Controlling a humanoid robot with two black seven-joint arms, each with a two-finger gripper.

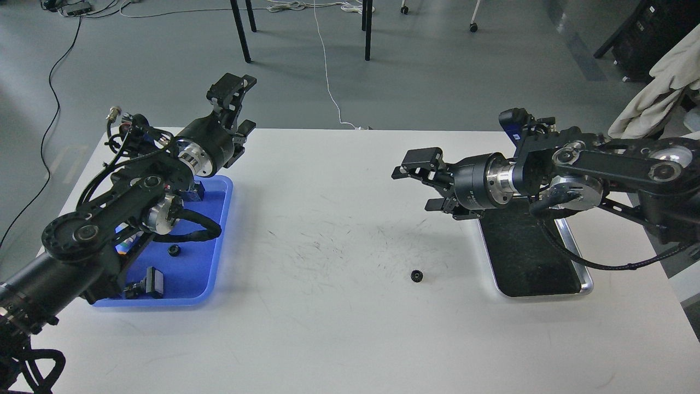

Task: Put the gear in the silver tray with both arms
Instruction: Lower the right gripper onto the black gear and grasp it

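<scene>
A small black gear [417,276] lies alone on the white worktop [339,328], between the two trays and nearer the silver tray [586,284], just off that tray's left edge but not touching it. That spot looks like a handover point: within reach of the right arm, which would have only a short carry to the tray.

The right end effector [418,187] hangs above the worktop left of the tray's far end, fingers spread wide and holding nothing, apparently ready to come down on the gear. The left end effector [236,109] is raised over the far edge of the blue tray [219,257], pointing up and away, fingers parted and empty. Another gear [174,250] and a few dark parts remain in the blue tray, partly hidden by the left arm.

The worktop is matte white, scuffed with fine dark scratches around its middle. Beyond it is a grey floor with trailing cables, table legs and a draped cloth at far right.
</scene>
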